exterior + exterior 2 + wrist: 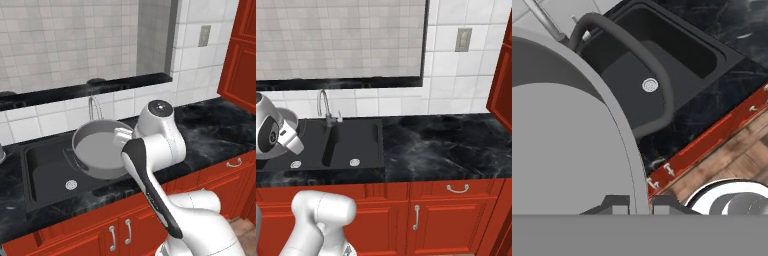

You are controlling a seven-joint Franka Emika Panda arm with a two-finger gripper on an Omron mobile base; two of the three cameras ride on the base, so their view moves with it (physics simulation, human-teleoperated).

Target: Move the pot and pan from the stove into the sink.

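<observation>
In the left base view, the pot (97, 150) was held up in the air over the sink (45, 170), tilted, with its pale inside turned toward the camera. It hung above the middle of the sink, near the faucet (94, 107). The white arm (155, 150) hid the right rim of the pot, and the end effector was hidden behind the arm there. The black bench (215, 125) went on to the right, with red cabinets (120, 230) below it.

In the right base view, the sink (363, 142) showed two basins, each with a round drain, and the faucet (323, 107) stood at the far edge between them. A part of the pot (290, 122) was seen at the left edge, behind the arm's wrist (271, 132), over the left basin. A wall outlet (463, 39) was on the tiles at the far right.

In the hand view, the end effector (639, 205) was clenched on the rim of the pot (562, 150), one tip on each side of the thin wall. A dark loop handle (659, 85) of the pot curved over the basin (677, 55) below it.
</observation>
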